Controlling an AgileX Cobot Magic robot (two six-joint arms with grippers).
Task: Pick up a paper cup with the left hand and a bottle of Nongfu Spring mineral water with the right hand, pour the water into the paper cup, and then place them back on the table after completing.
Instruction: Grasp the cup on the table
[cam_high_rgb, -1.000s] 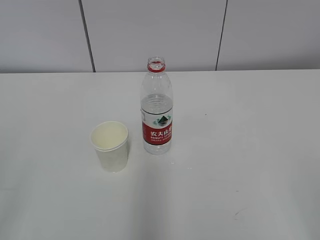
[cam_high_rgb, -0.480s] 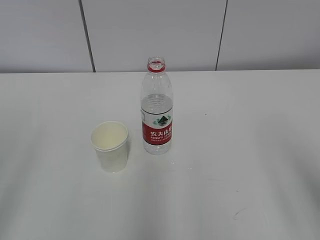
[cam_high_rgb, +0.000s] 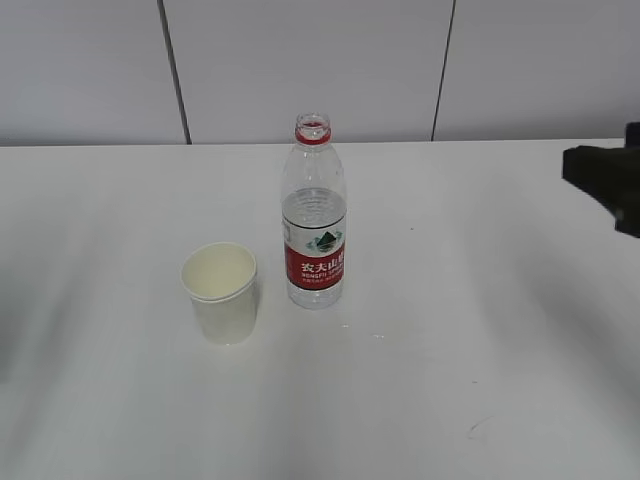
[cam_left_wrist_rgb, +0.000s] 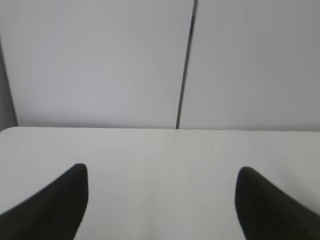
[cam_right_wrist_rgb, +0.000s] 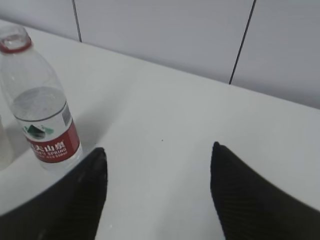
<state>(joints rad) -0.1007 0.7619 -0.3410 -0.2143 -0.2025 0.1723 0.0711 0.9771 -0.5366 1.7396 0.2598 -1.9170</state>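
The paper cup (cam_high_rgb: 220, 292) stands upright on the table (cam_high_rgb: 480, 330), its mouth open and its inside apparently empty. The bottle (cam_high_rgb: 314, 213) of Nongfu Spring stands upright just to the cup's right, close beside it but with a narrow gap between them; its cap is off, and the water (cam_high_rgb: 314, 212) reaches roughly the shoulder of the label. The right hand (cam_right_wrist_rgb: 156, 187) is at the far right edge of the exterior view, well apart from the bottle, with its fingers spread wide and holding nothing; in the right wrist view the bottle lies off to the left of the open jaws, not between them. The left hand (cam_left_wrist_rgb: 161, 202) is likewise spread and empty, faces bare tabletop and wall, and barely shows at the left edge of the exterior view; the cup is not visible to its camera. The step in hand appears to be the approach. For a good grasp, centre the right jaws on the labelled body, below the water line, and close level so the open neck stays vertical. Bring the left jaws to the cup's mid-wall from its left side, and close gently, since thin paper is likely to buckle. Keep each hand clear of the neighbouring item, as the gap is small.
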